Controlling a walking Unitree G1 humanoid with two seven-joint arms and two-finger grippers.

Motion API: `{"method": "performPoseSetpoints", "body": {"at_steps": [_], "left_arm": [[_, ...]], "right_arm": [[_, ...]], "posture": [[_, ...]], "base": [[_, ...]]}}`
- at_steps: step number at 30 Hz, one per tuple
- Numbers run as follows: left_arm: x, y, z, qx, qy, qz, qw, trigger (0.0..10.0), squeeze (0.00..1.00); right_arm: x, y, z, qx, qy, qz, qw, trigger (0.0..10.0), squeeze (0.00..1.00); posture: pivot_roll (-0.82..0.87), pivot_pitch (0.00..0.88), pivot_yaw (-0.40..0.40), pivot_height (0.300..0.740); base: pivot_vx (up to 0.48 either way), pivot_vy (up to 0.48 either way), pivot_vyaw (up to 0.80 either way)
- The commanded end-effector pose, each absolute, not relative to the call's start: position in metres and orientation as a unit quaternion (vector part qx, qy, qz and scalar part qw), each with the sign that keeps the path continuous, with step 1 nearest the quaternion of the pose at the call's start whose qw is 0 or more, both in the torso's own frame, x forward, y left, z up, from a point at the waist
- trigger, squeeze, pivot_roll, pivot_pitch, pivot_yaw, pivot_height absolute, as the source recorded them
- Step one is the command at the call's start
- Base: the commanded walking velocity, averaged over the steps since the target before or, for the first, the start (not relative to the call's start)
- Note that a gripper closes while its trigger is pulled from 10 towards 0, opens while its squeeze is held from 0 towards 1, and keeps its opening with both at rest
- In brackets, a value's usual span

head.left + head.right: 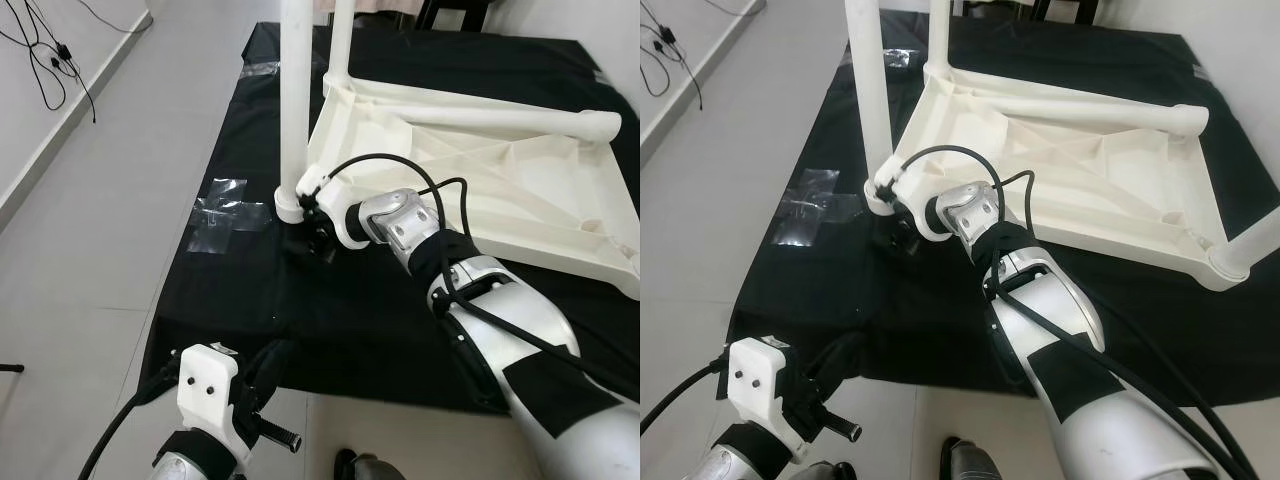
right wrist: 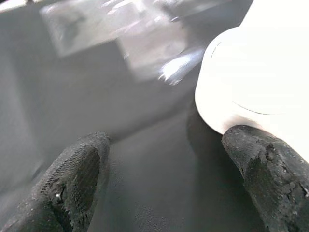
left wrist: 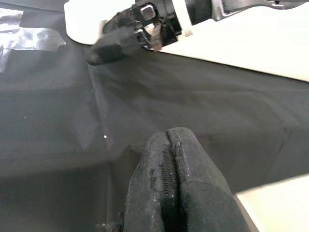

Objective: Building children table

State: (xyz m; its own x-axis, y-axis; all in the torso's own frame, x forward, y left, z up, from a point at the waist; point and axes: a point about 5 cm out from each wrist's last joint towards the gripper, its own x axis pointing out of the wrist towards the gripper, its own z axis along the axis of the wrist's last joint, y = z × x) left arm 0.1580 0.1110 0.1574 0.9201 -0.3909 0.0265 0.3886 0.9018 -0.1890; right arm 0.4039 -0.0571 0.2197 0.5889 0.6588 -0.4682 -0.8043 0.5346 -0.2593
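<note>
1. Left gripper [image 1: 272, 362] hangs low at the near edge of the black mat [image 1: 260, 300], its two fingers [image 3: 169, 183] pressed flat together with nothing between them, pointing out over the dark cloth.
2. Right gripper [image 2: 164, 159] reaches forward to the near corner of the upturned table [image 1: 470, 160]; its fingers are spread apart, one on each side of open mat, and one fingertip [image 2: 263, 159] is touching or just beside the rounded white corner socket [image 2: 251, 82]. It grips nothing.
3. Black cable [image 1: 400, 165] loops up from the right wrist and over the arm, lying across the near part of the table's underside.
4. White plastic children's table lies upside down on the mat, ribbed underside facing up, its long side running away to the right from the near corner.
5. Upright leg [image 1: 296, 90] stands vertical in that near corner socket, rising out of the top of the head view; a second leg [image 1: 340, 40] stands vertical at the next corner behind it.
6. Another white tube [image 1: 520, 120] lies flat along the far edge of the underside, pointing right.
7. Patches of clear tape [image 1: 225, 210] shine on the mat just left of the near corner.
8. Grey tiled floor [image 1: 90, 230] surrounds the mat, and black wires [image 1: 50, 50] trail along the far left wall.
</note>
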Motion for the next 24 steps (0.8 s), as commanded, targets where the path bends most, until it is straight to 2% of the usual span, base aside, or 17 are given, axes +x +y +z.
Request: {"method": "performPoseSetpoints", "body": {"at_steps": [1,4,5,8,10,12,14,15,18,20,22,23,24], "left_arm": [[0.156,0.110,0.155,-0.105,0.019,-0.200,0.974,10.0,0.00],[0.157,0.111,0.154,-0.102,0.019,-0.200,0.974,10.0,0.00],[0.157,0.111,0.154,-0.102,0.019,-0.200,0.974,10.0,0.00],[0.159,0.113,0.153,-0.100,0.020,-0.200,0.975,10.0,0.00],[0.159,0.113,0.153,-0.100,0.020,-0.200,0.975,10.0,0.00],[0.161,0.113,0.151,-0.096,0.021,-0.200,0.975,10.0,0.00],[0.161,0.114,0.151,-0.094,0.021,-0.199,0.975,10.0,0.00],[0.162,0.114,0.150,-0.092,0.021,-0.199,0.975,10.0,0.00],[0.164,0.115,0.148,-0.089,0.021,-0.196,0.976,10.0,0.00],[0.166,0.116,0.147,-0.084,0.020,-0.192,0.978,10.0,0.00],[0.169,0.118,0.146,-0.076,0.018,-0.185,0.980,10.0,0.00],[0.169,0.118,0.146,-0.076,0.018,-0.185,0.980,10.0,0.00],[0.170,0.118,0.145,-0.074,0.018,-0.183,0.980,10.0,0.00]], "right_arm": [[0.407,-0.055,0.230,-0.217,0.141,0.404,0.877,10.0,0.00],[0.412,-0.061,0.229,-0.222,0.128,0.341,0.904,10.0,0.00],[0.412,-0.061,0.229,-0.222,0.128,0.341,0.904,10.0,0.00],[0.414,-0.057,0.232,-0.200,0.097,0.298,0.928,10.0,0.00],[0.414,-0.057,0.232,-0.200,0.097,0.298,0.928,10.0,0.00],[0.413,-0.042,0.239,-0.140,0.054,0.303,0.941,10.0,0.00],[0.412,-0.038,0.242,-0.118,0.039,0.307,0.944,10.0,0.00],[0.411,-0.034,0.245,-0.090,0.028,0.316,0.944,10.0,0.00],[0.409,-0.034,0.245,-0.079,0.022,0.339,0.937,10.0,0.00],[0.411,-0.046,0.244,-0.097,0.025,0.346,0.933,10.0,0.00],[0.417,-0.074,0.240,-0.147,0.045,0.301,0.941,10.0,0.00],[0.417,-0.074,0.240,-0.147,0.045,0.301,0.941,10.0,0.00],[0.419,-0.090,0.237,-0.182,0.060,0.278,0.941,10.0,0.00]], "posture": [[0.04,0.234,-0.075,0.740],[0.04,0.224,-0.071,0.740],[0.04,0.224,-0.071,0.740],[0.03,0.211,-0.066,0.740],[0.03,0.211,-0.066,0.740],[0.04,0.194,-0.060,0.740],[0.04,0.194,-0.060,0.740],[0.04,0.182,-0.060,0.740],[0.04,0.174,-0.059,0.740],[0.03,0.158,-0.057,0.740],[0.03,0.147,-0.057,0.740],[0.03,0.147,-0.057,0.740],[0.03,0.136,-0.059,0.740]], "base": [[0.000,0.000,0.00],[0.000,0.000,0.00],[0.000,0.000,0.00],[0.000,0.000,0.00],[0.000,0.000,0.00],[0.000,0.000,0.00],[0.000,0.000,0.00],[0.000,0.000,0.00],[0.000,0.000,0.00],[0.000,0.000,0.00],[0.000,0.000,0.00],[0.000,0.000,0.00],[0.000,0.000,0.00]]}}
